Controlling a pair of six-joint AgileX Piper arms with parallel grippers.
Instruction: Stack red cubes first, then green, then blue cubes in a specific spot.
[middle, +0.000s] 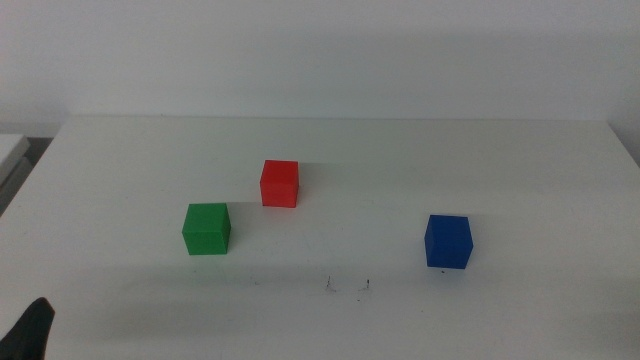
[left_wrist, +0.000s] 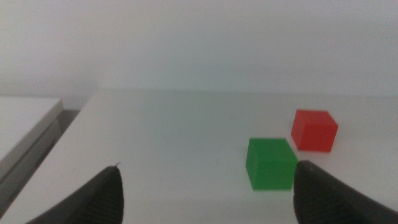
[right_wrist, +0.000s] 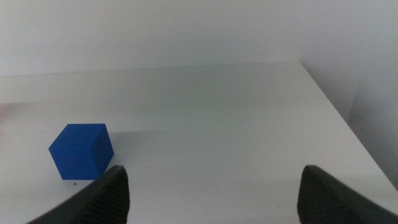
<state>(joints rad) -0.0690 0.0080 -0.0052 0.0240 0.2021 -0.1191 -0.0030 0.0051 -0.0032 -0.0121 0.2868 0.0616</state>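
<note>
A red cube (middle: 279, 184) sits near the table's middle, also in the left wrist view (left_wrist: 314, 130). To its front left rests a green cube (middle: 206, 229) (left_wrist: 270, 163), and a blue cube (middle: 447, 242) (right_wrist: 81, 151) stands apart at the right. The spot with tiny dark tick marks (middle: 346, 287) lies toward the front, between green and blue, with nothing on it. My left gripper (left_wrist: 208, 186) is open, held back from the green cube; only a dark tip of it (middle: 30, 330) shows at the bottom left corner. The right gripper (right_wrist: 214, 186) is open too, short of the blue cube.
The white table (middle: 520, 180) ends at a far edge before a pale wall. A light shelf or ledge (left_wrist: 25, 124) lies off the table's left side.
</note>
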